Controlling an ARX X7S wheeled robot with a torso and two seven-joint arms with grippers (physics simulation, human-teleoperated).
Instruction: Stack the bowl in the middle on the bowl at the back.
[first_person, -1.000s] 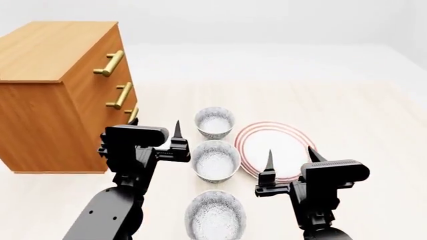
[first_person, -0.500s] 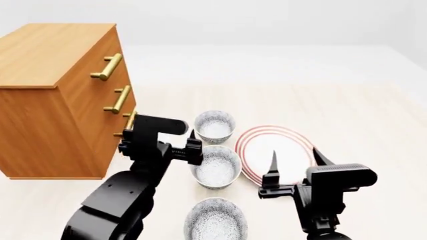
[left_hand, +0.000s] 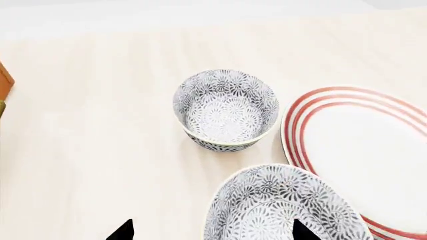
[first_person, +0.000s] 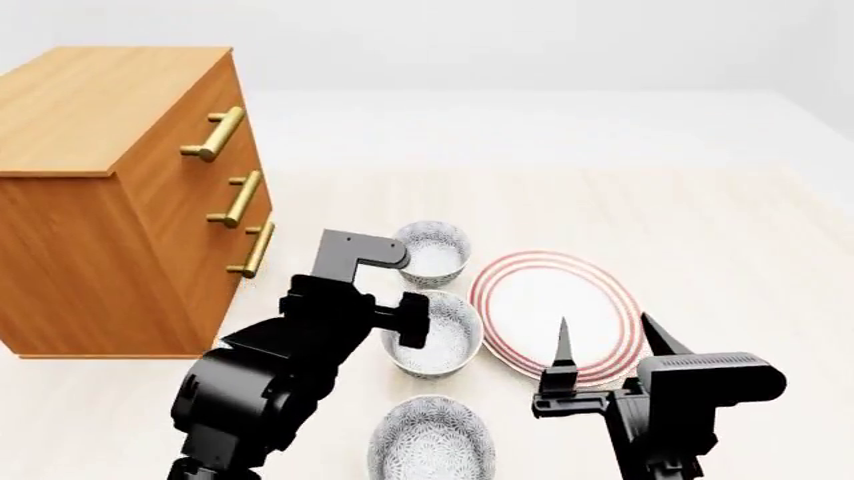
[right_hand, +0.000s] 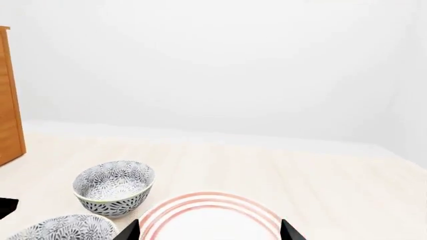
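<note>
Three speckled bowls stand in a row on the floor. The bowl at the back (first_person: 434, 250) (left_hand: 227, 110) (right_hand: 113, 187) is empty. The bowl in the middle (first_person: 438, 338) (left_hand: 287, 210) sits just behind the front bowl (first_person: 430, 440). My left gripper (left_hand: 212, 232) is open and hangs over the middle bowl's left rim, one finger above the bowl's inside and the other outside it. My left arm (first_person: 314, 330) hides that rim in the head view. My right gripper (first_person: 607, 345) (right_hand: 210, 234) is open and empty over the near edge of the red-ringed plate (first_person: 558, 300).
A wooden dresser (first_person: 120, 200) with brass handles stands left of the bowls, close to my left arm. The red-ringed plate (left_hand: 360, 150) (right_hand: 210, 217) lies right of the middle and back bowls, nearly touching the middle one.
My left arm has swung right and forward, bringing its gripper down over the middle bowl's left rim. The right gripper has drifted slightly right and nearer.
</note>
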